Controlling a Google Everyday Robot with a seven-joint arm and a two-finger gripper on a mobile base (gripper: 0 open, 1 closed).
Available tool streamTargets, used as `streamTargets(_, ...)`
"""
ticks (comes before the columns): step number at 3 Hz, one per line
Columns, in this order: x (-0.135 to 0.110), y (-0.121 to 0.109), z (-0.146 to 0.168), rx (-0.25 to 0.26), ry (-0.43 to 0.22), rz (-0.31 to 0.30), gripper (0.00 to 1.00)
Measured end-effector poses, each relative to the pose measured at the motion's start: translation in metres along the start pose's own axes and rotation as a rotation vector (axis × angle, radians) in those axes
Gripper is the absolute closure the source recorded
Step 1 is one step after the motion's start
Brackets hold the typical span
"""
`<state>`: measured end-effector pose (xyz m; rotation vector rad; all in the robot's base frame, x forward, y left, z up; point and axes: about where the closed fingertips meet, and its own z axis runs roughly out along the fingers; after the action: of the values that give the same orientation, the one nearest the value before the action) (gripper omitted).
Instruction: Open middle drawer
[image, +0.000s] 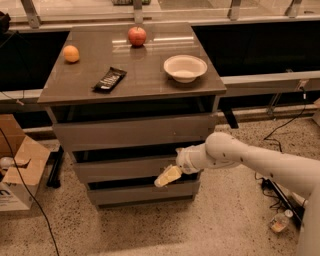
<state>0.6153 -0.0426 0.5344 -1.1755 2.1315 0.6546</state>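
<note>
One raised camera, mid-distance, looking down at the cabinet (135, 133) front, gripper (167, 176) at the middle drawer (120, 169), counter (145, 75) above it.

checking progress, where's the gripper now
In the camera view the gripper is right of centre, in front of the middle drawer toward its right end, above the lowest drawer.
</note>
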Motion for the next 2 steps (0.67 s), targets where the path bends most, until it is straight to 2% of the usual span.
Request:
streamTargets(1, 0.003, -0.023, 0.024, -0.020, -0.035, 0.006, 0.00)
streamTargets(2, -0.005, -0.006, 0.001, -0.030, -0.047, 0.011, 0.00)
